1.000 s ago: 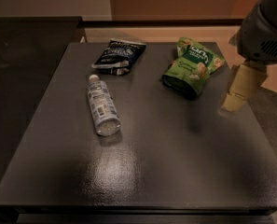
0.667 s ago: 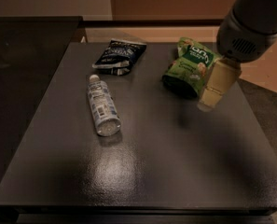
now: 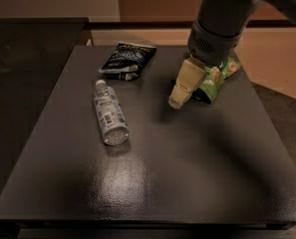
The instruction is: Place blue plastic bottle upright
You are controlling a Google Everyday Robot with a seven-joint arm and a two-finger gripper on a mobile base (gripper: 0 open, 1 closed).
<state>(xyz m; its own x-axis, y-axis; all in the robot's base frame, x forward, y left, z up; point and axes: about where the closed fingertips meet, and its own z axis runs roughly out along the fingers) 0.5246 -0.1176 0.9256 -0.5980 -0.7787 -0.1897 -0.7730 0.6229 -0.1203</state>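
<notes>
On the dark grey matte tabletop (image 3: 197, 183), tan floor (image 3: 279, 59) beyond at upper right, the small clear bluish plastic bottle (image 3: 110, 114) lies flat left of centre, the beige gripper (image 3: 176, 101) hovering upper-centre, whether its jaws are apart I cannot tell.

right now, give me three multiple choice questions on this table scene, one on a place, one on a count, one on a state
1. Where does the blue plastic bottle lie?
A) left part of the table, in front of the dark snack bag
B) at the far right edge
C) on the floor

2. How many snack bags are on the table?
A) one
B) two
C) four

3. The bottle is:
A) upright
B) lying on its side
C) standing on its cap

Answers:
1 A, it lies left of centre, cap toward the dark bag.
2 B, one dark, one green snack bag.
3 B, it lies flat, apart from the gripper, which hangs over the table's right half by the green bag.
</notes>
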